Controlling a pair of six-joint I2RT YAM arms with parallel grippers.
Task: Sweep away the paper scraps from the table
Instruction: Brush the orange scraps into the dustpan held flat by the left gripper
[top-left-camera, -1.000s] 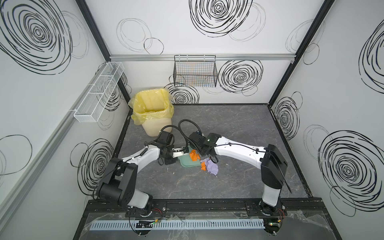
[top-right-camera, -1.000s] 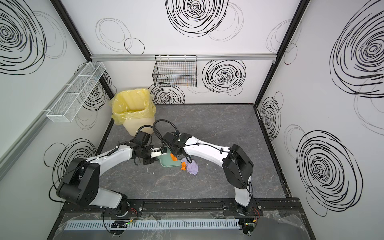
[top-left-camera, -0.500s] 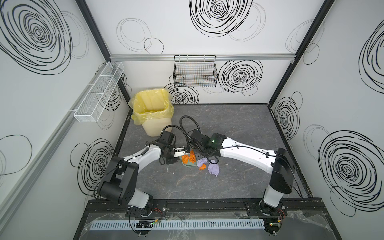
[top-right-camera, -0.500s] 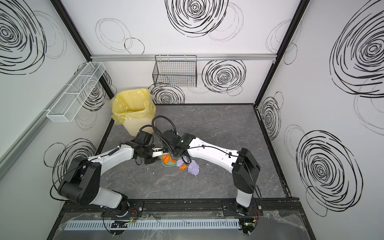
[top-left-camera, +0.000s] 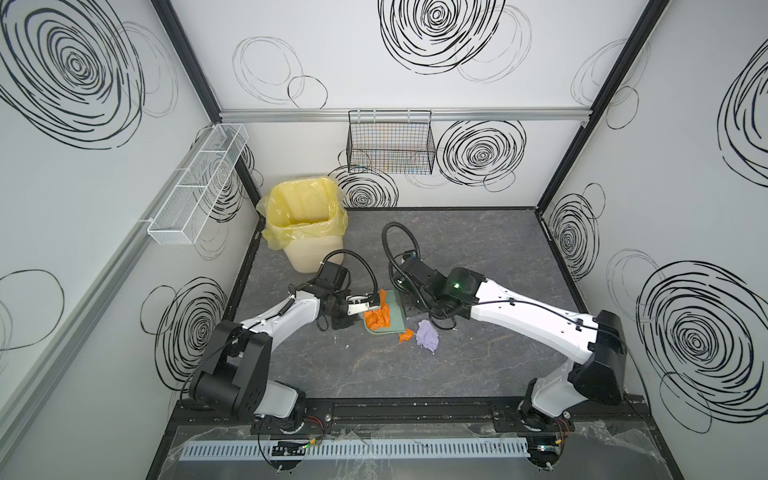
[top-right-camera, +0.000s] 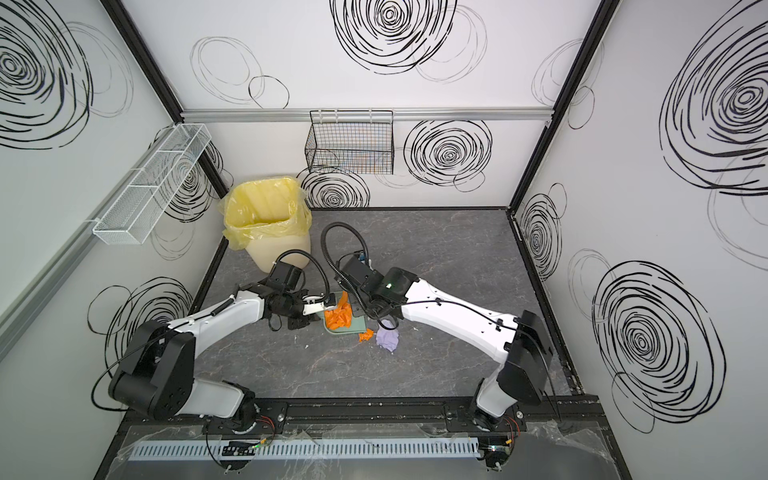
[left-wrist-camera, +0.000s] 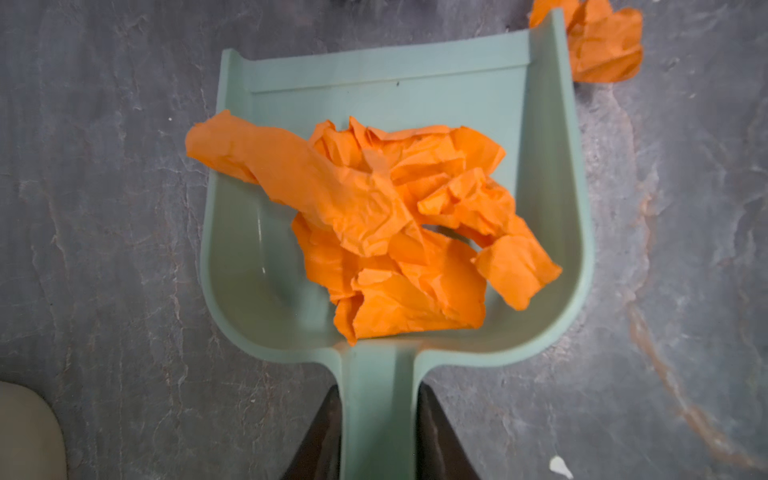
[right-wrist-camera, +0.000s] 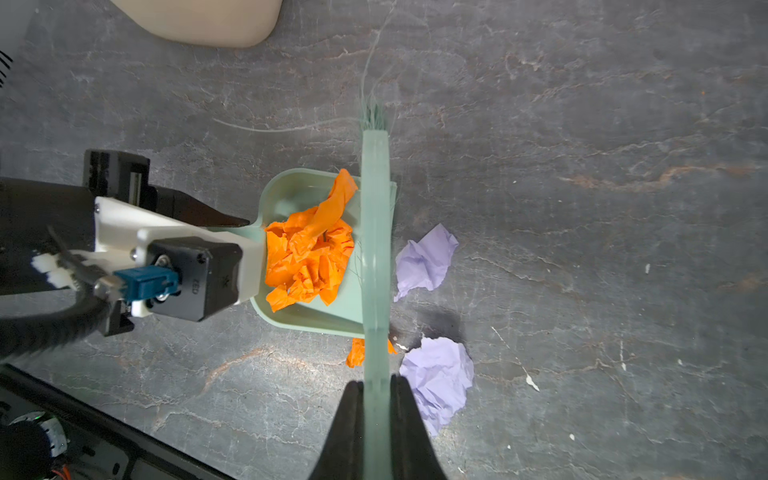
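Note:
My left gripper is shut on the handle of a mint-green dustpan, which lies flat on the table. A heap of orange paper scraps fills the pan. My right gripper is shut on a mint-green brush, whose long body runs across the pan's mouth. Just outside the mouth lie two lavender paper scraps. A small orange scrap sits by the pan's corner. In both top views only one lavender wad shows; the right arm covers the other.
A cream bin with a yellow liner stands at the table's back left, close behind the left wrist. A black wire basket hangs on the back wall. A white mesh shelf hangs on the left wall. Tiny white flecks dot the table.
The orange scraps have moved deeper into the dustpan, toward its handle. The right arm's elbow has swung out to the right. The left arm and dustpan have stayed put.

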